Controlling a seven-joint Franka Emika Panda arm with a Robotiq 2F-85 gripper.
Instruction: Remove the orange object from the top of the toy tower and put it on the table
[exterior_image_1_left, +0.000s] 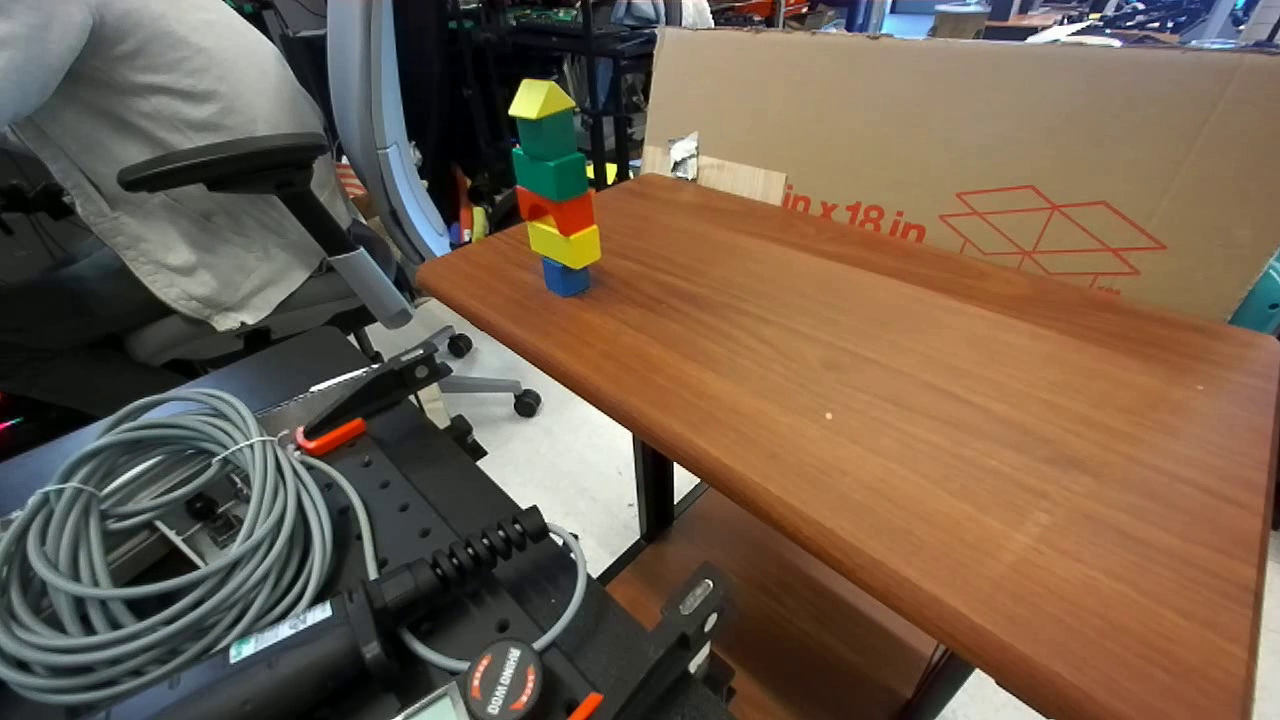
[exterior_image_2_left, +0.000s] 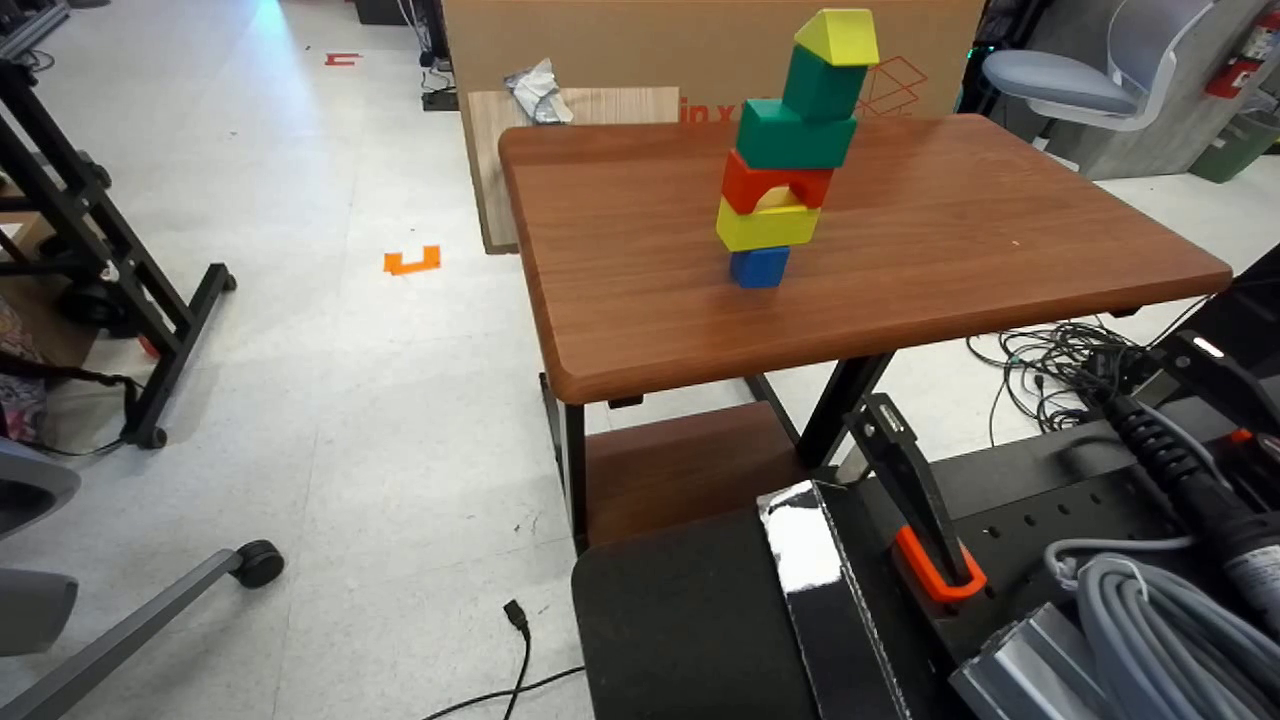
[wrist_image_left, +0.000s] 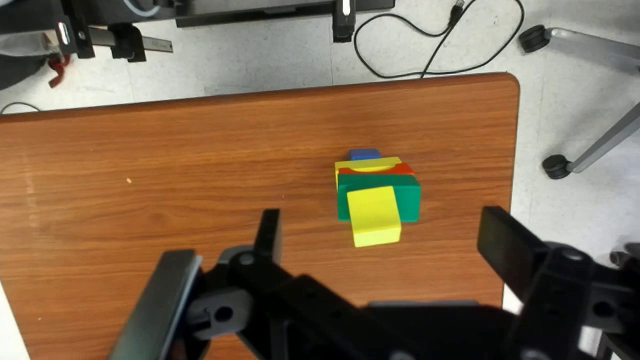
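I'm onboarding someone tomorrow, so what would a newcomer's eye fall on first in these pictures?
Probably the colourful toy tower, standing near one end of the reddish-brown table and capped by a yellow roof-shaped block. Next, perhaps, the coiled grey cable at the lower left of an exterior view. In the wrist view, the dark gripper stands open along the bottom edge.

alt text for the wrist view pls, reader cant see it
A toy tower in green, red, yellow and blue, topped by a yellow block, stands on a wooden table, seen from above. The robot's open fingers show at the bottom, not touching the tower. Pale floor is visible beyond the table's edges.
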